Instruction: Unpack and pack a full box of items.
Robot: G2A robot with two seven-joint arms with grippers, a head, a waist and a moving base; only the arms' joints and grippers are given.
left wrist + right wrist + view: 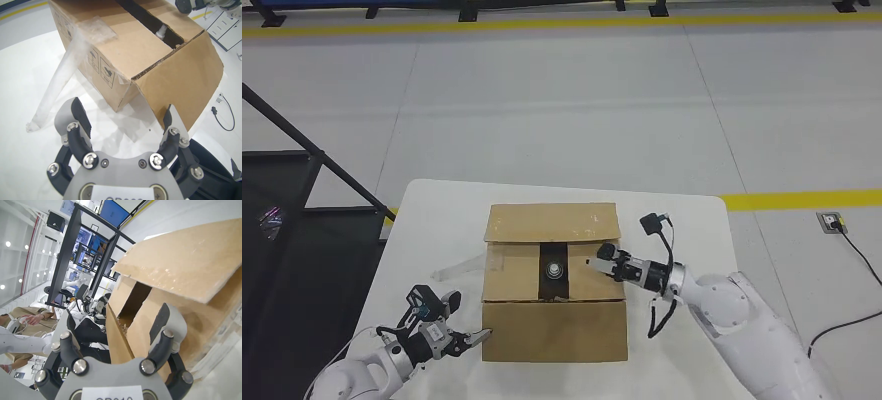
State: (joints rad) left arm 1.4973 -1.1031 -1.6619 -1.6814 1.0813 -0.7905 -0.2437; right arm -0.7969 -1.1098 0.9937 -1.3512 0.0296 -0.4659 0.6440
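A brown cardboard box [552,225] stands in the middle of the white table [442,215]. Its top flaps are parted by a dark slot, and a white bottle-like item [554,270] shows inside. My left gripper [470,340] hovers open and empty at the box's near left corner [136,49], with one fingertip [170,115] close to the hanging front flap. My right gripper [595,262] is at the right top flap. It is open, and its fingers [162,317] are above the flap on the box [179,256].
A loose strip of clear tape [457,268] runs from the box's left side down to the table [56,85]. A black frame with dark cloth [282,260] stands left of the table. Bare tabletop lies left of and behind the box.
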